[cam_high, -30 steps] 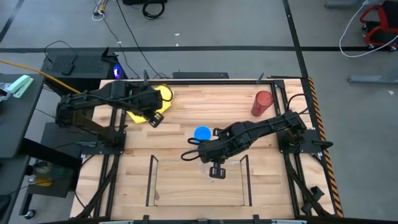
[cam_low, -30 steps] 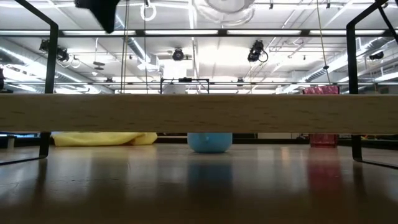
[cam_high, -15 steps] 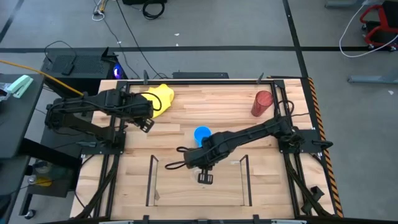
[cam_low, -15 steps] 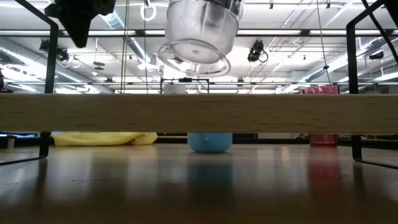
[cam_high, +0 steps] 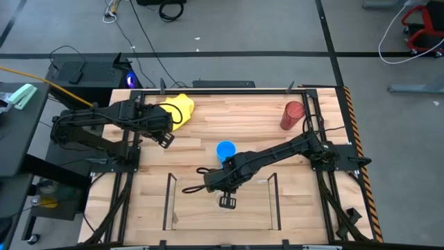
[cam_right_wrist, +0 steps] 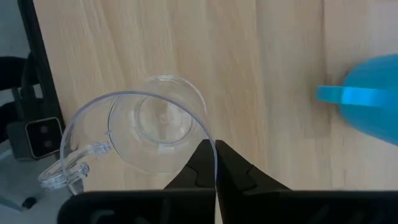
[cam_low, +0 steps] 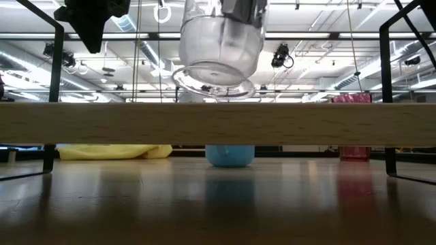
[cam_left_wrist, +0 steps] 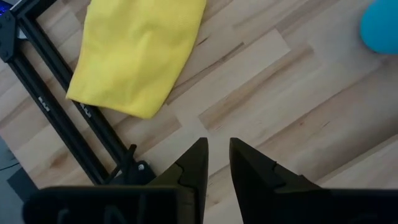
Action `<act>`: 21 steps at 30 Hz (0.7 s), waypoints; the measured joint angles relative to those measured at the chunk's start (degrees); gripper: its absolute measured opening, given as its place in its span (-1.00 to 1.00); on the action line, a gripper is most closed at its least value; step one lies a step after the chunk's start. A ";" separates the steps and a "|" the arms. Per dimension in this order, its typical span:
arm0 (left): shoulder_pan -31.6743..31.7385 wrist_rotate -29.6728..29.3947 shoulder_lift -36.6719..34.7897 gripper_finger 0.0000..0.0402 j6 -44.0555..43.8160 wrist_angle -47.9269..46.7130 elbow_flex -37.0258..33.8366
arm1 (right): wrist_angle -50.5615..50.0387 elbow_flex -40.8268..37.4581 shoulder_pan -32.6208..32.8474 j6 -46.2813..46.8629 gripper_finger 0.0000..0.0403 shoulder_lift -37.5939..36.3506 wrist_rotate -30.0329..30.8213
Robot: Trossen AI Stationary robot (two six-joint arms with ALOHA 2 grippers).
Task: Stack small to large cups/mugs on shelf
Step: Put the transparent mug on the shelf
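Note:
My right gripper [cam_high: 220, 186] is shut on the tiny clear cup [cam_right_wrist: 149, 127], which has a small handle. It holds the cup over the shelf [cam_high: 168, 201]. In the low view the cup [cam_low: 219, 47] hangs a little above the shelf's wood plank [cam_low: 102, 122]. The blue mug [cam_high: 225, 149] stands on the table just beyond the shelf. The dark red tumbler [cam_high: 293, 114] stands upright at the far right. My left gripper [cam_high: 164, 137] is slightly open and empty, beside the yellow cloth [cam_high: 177, 109]. My right gripper pinches the clear cup's rim wall [cam_right_wrist: 210, 144] between its two fingers, on the side away from the cup's handle [cam_right_wrist: 68, 169]. The fingers come from above, pointing down. The cup hangs upright, mouth up, clear of the shelf plank.
The yellow cloth [cam_left_wrist: 140, 53] lies at the table's far left, next to the black frame rail [cam_left_wrist: 56, 118]. Thin dark shelf uprights [cam_high: 274, 198] stand on either side of the cup. Bare wood lies between the mug and the tumbler.
My right gripper has carried the clear cup toward the table's left and near edges, over the shelf, and lowered it into the low view, still upright. My left gripper has drawn back from above the yellow cloth toward the table's left edge.

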 joint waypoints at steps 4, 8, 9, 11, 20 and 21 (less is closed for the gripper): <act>0.00 0.01 0.00 -0.64 0.04 0.03 0.00 | 1.27 -2.73 0.01 0.33 -1.00 0.06 0.52; 0.00 0.00 0.00 -0.61 0.11 0.07 0.00 | 1.32 -4.46 -0.14 1.33 -1.00 0.08 1.44; 0.00 0.00 0.00 -0.61 0.13 0.11 0.00 | 1.27 -4.73 -0.15 1.33 -1.00 0.08 1.58; 0.00 0.00 0.00 -0.60 0.13 0.22 0.00 | 1.29 -4.85 -0.11 1.76 -1.00 0.08 2.70; 0.00 0.00 0.00 -0.61 0.13 0.27 0.00 | 1.85 -4.85 -0.12 2.77 -0.92 -0.01 3.80; 0.00 0.00 0.00 -0.60 0.12 0.27 0.00 | 2.14 -4.85 -0.12 2.76 -0.89 -0.01 3.80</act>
